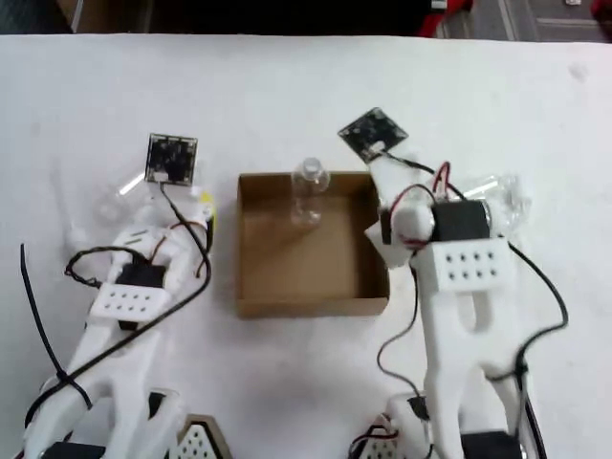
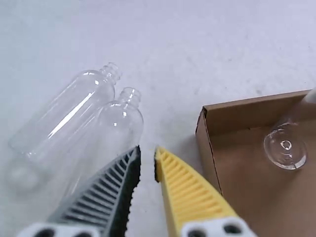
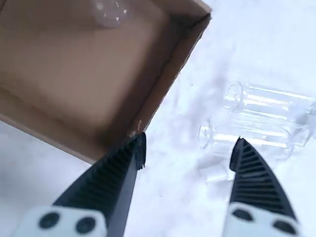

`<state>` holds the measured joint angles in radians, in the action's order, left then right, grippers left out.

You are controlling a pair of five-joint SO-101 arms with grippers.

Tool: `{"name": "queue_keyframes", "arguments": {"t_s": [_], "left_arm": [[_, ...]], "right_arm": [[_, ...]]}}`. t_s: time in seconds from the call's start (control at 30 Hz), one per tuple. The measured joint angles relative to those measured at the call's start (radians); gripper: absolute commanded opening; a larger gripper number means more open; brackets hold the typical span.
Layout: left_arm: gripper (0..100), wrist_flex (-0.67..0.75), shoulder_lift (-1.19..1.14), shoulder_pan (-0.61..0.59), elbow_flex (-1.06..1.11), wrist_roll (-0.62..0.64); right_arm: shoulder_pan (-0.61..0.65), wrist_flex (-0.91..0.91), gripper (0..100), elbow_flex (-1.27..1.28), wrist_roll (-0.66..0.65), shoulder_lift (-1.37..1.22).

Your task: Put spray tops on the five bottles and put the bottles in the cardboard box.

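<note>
A brown cardboard box [image 1: 311, 306] sits mid-frame holding one upright clear plastic bottle [image 1: 308, 191], with capless clear bottle pairs lying left [image 2: 64, 113] and right [image 3: 266, 106] on the white surface [image 1: 287, 96], probably for reach; left fingers [image 2: 182, 192] narrow, right fingers [image 3: 111, 182] wide, both empty.

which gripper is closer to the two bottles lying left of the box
Left. The left gripper is beside those bottles; the right gripper is on the far side of the cardboard box.
</note>
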<state>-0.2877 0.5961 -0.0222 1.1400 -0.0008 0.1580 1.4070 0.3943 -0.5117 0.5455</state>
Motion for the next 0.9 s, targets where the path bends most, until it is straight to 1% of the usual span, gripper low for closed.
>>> {"name": "queue_keyframes", "arguments": {"t_s": [0.07, 0.13, 0.2, 0.27, 0.3, 0.4, 0.5, 0.57, 0.7, 0.77, 0.9], "left_arm": [[6, 0.000, 0.000, 0.000, 0.000, 0.000], [6, 0.000, 0.000, 0.000, 0.000, 0.000], [6, 0.000, 0.000, 0.000, 0.000, 0.000], [6, 0.000, 0.000, 0.000, 0.000, 0.000], [6, 0.000, 0.000, 0.000, 0.000, 0.000], [6, 0.000, 0.000, 0.000, 0.000, 0.000], [6, 0.000, 0.000, 0.000, 0.000, 0.000], [6, 0.000, 0.000, 0.000, 0.000, 0.000], [6, 0.000, 0.000, 0.000, 0.000, 0.000], [6, 0.000, 0.000, 0.000, 0.000, 0.000], [6, 0.000, 0.000, 0.000, 0.000, 0.000]], "right_arm": [[0.000, 0.000, 23.1, 0.000, 0.046, 0.054], [0.000, 0.000, 19.0, 0.000, 0.083, 0.103], [0.000, 0.000, 11.8, 0.000, 0.115, 0.138], [0.000, -0.003, 2.4, 0.000, 0.153, 0.166], [0.000, -0.017, 0.6, 0.003, 0.169, 0.175], [-0.012, -0.103, 5.2, 0.069, 0.226, 0.190], [-0.064, -0.247, 3.0, 0.187, 0.262, 0.190], [-0.115, -0.379, 1.5, 0.285, 0.285, 0.190], [-0.201, -0.652, 1.5, 0.494, 0.396, 0.189], [-0.218, -0.767, 1.8, 0.586, 0.446, 0.189], [-0.215, -0.968, 2.1, 0.732, 0.466, 0.189]]}}
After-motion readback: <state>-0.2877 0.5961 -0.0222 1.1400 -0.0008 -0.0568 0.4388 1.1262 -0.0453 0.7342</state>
